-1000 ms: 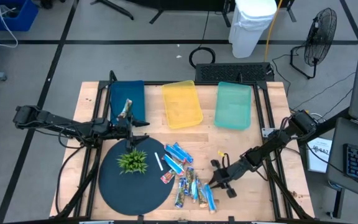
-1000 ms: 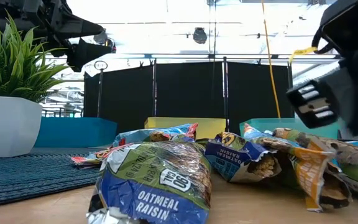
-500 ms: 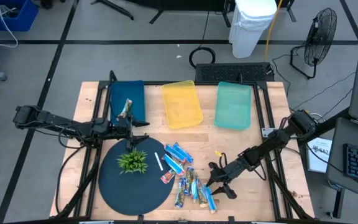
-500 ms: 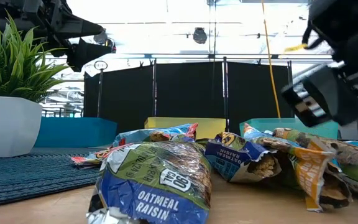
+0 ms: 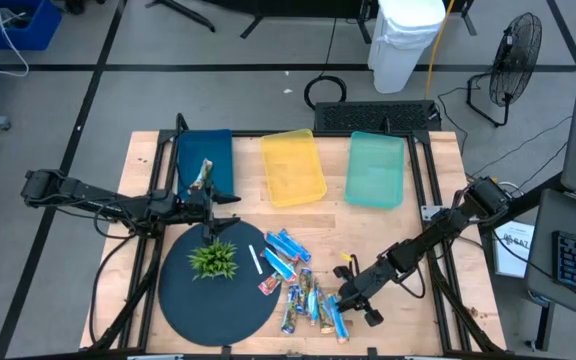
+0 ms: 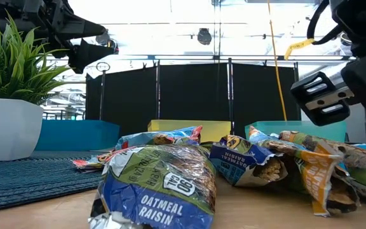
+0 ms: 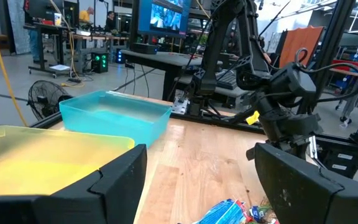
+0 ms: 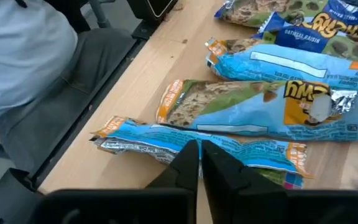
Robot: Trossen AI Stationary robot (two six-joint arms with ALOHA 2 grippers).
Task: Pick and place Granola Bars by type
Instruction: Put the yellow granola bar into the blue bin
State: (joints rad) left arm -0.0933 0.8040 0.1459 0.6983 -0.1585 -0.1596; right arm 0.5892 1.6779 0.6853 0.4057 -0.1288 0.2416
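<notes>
The Granola Bars (image 5: 303, 285) lie in a loose pile on the wooden table, right of the round dark mat. Most have blue and white wrappers, and the low view shows an oatmeal raisin bar (image 6: 157, 184) up close. One more bar (image 5: 205, 175) rests on the dark blue tray (image 5: 208, 150). My right gripper (image 5: 345, 297) hangs shut just above the pile's right side, its fingertips (image 8: 201, 155) over a blue bar (image 8: 148, 140), and in the low view it (image 6: 323, 95) is clear of the bars. My left gripper (image 5: 226, 197) waits open by the blue tray, with nothing between its fingers (image 7: 197, 180).
A yellow tray (image 5: 292, 167) and a teal tray (image 5: 376, 170) sit along the far edge, right of the blue one. A green spiky plant (image 5: 214, 258) in a white pot stands on the round mat (image 5: 208, 305). A thin white stick (image 5: 255, 261) lies beside it.
My right gripper has turned at the wrist and shifted a little toward the table's near edge, staying beside the pile of bars. The bars and my left arm have not moved.
</notes>
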